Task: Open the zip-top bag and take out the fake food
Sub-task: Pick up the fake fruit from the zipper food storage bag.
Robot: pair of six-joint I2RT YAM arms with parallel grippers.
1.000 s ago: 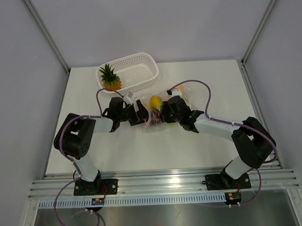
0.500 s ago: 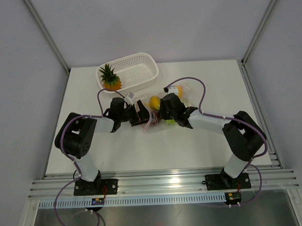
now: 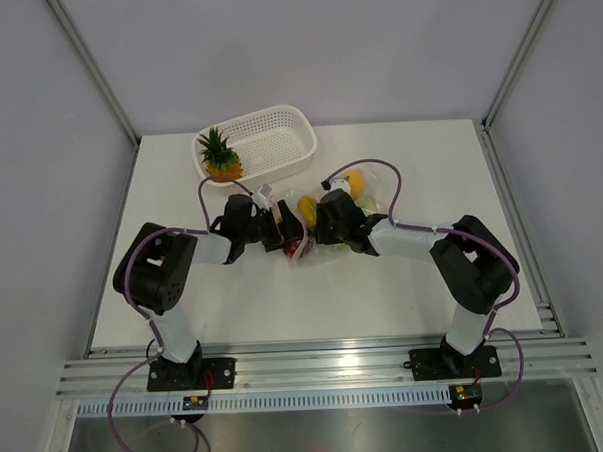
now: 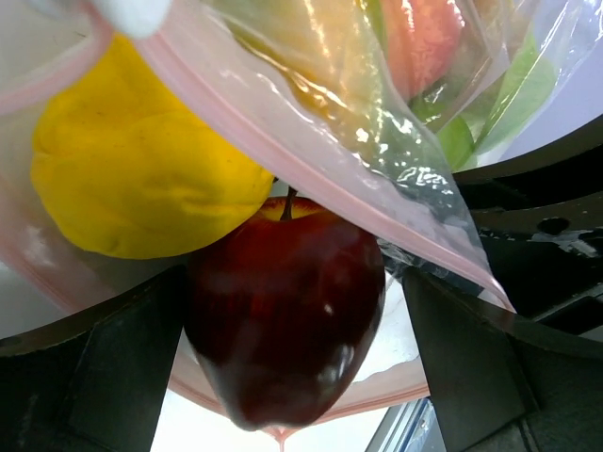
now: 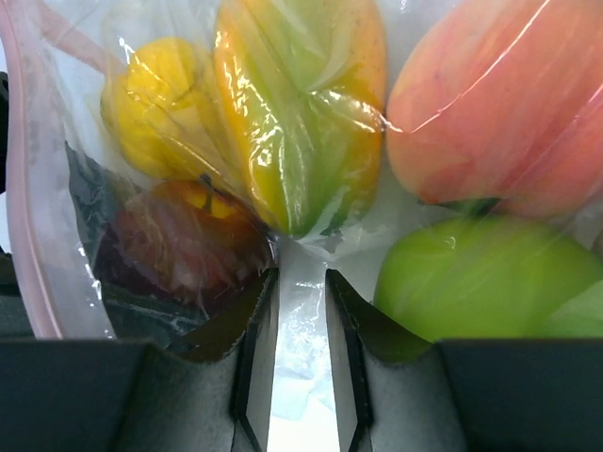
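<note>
The clear crinkly zip-top bag [image 3: 320, 225] with its pink zip strip lies mid-worktop between both arms. The right end effector [image 5: 300, 311] is nearly closed, its fingertips still apart over the film. The left end effector [image 4: 283, 377] stands wide, straddling the dark red plastic apple [image 4: 283, 330] at the bag's mouth, not visibly clamped. The film looks thin, slippery and prone to bunching; the fake food [image 5: 301, 122] seems light, hard and apt to roll. The apple's round middle looks the best place to grip.

Clear zip-top bag [image 5: 300, 311] with pink strip; dark red apple [image 4: 283, 311], yellow lemon [image 4: 137, 179].
</note>
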